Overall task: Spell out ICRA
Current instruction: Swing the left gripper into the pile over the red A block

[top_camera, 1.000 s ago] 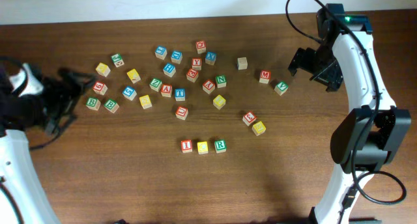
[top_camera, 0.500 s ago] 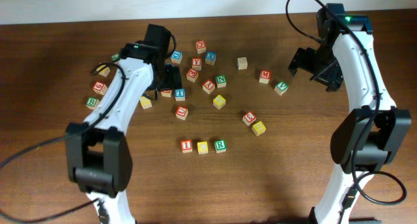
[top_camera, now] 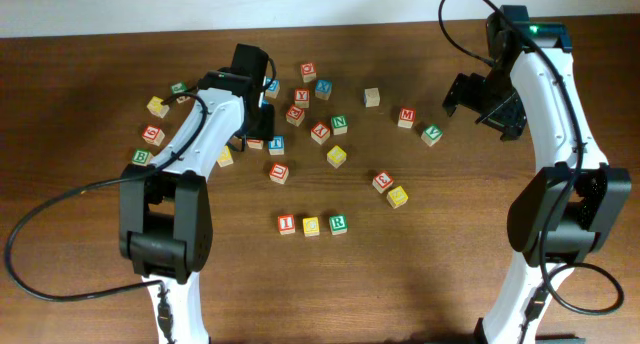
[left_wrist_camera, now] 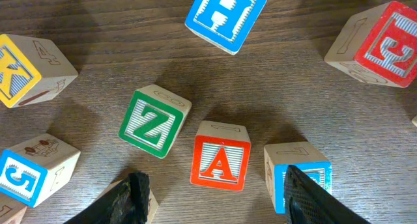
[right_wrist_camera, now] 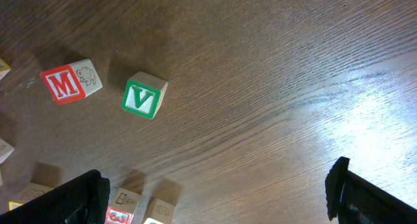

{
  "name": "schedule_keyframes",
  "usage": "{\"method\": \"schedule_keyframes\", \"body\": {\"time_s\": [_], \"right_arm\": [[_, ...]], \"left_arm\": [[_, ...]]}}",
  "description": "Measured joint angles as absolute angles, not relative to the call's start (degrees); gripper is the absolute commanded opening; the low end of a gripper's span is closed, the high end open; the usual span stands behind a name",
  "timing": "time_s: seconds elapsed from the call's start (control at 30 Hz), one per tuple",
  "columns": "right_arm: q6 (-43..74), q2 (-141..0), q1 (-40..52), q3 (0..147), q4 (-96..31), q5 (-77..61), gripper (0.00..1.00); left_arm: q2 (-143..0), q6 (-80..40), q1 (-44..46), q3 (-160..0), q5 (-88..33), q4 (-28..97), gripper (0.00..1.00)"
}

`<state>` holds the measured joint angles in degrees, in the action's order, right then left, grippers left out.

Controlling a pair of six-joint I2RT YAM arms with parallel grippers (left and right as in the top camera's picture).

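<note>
Low in the middle of the overhead frame, three wooden cubes sit side by side in a row: the red I cube (top_camera: pixel 287 223) at left, the yellow C cube (top_camera: pixel 311 226) in the centre and the green R cube (top_camera: pixel 338 223) at right. The red A cube (left_wrist_camera: pixel 220 162) lies flat, letter face up, low in the centre of the left wrist view.

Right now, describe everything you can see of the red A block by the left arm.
The red A block is a small cube of pale wood. Its top face has a red border and a red A on a white striped panel, and one side shows faint printing. It sits flat on the table, touching no neighbour, between a green Z block and a blue block. The left gripper hangs over it, jaws open either side.
</note>
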<state>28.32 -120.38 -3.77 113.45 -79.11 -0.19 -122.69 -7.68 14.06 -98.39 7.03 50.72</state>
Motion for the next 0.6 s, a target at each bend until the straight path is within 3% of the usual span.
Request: {"method": "schedule_keyframes", "body": {"time_s": [0.17, 0.6], "right_arm": [[28.3, -120.4, -3.8, 113.4, -79.1, -0.2, 0.98], [28.3, -120.4, -3.8, 113.4, -79.1, -0.2, 0.98]], "left_arm": [[-123.4, -7.5, 13.5, -98.4, 6.8, 50.0, 0.50], [-125.4, -6.9, 11.4, -98.4, 0.2, 50.5, 0.50]]}}
